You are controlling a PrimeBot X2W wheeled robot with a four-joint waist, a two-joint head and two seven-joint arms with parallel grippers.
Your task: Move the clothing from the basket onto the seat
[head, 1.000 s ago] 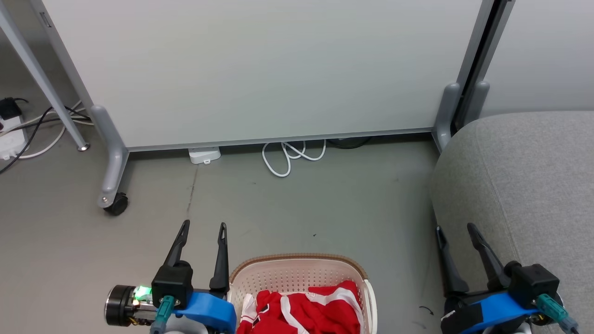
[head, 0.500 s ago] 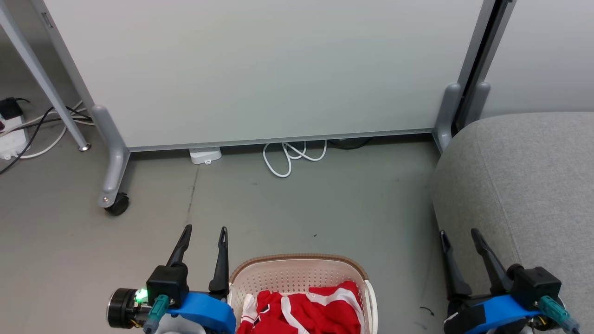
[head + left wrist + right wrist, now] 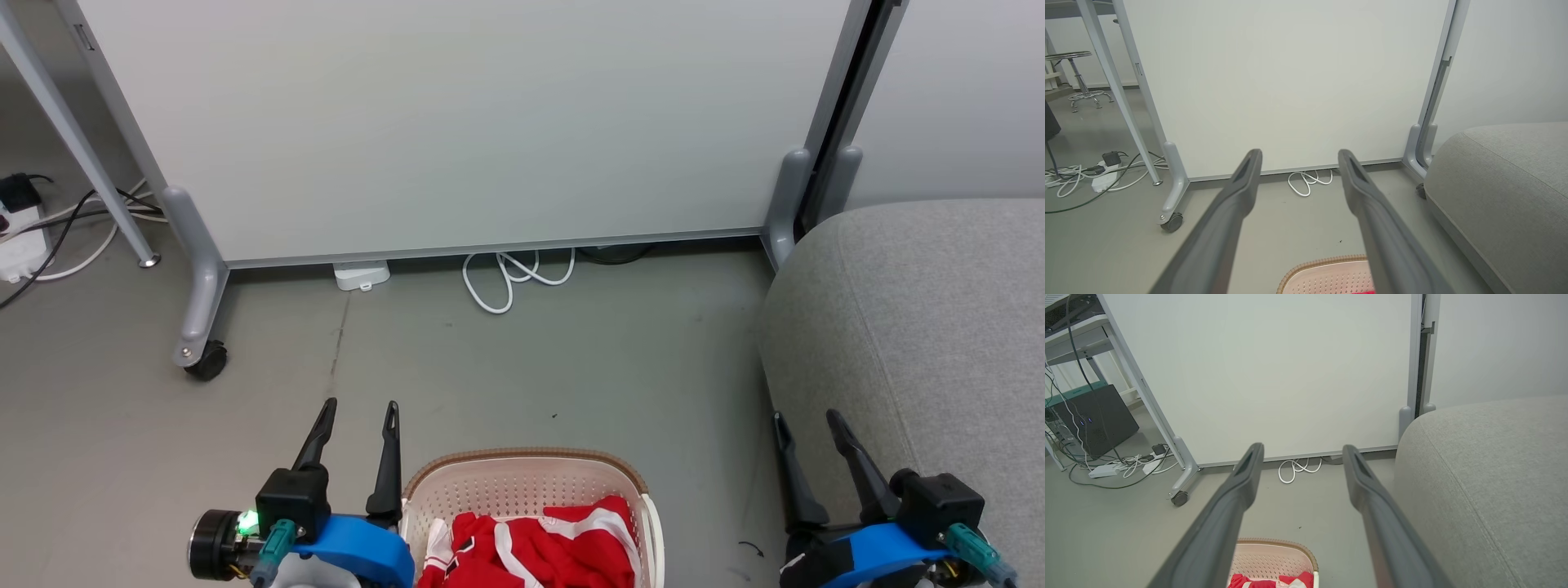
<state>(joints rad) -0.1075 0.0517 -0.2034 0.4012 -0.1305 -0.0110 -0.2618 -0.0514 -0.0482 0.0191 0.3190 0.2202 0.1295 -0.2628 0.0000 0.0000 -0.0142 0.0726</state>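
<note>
In the last 1 second both claws have drawn back a little toward the bottom edge of the head view. The left claw has sunk slightly beside the basket, and its black wrist block has shifted a touch to the left. The right claw has dropped a bit further, its tips now lower against the sofa.
</note>
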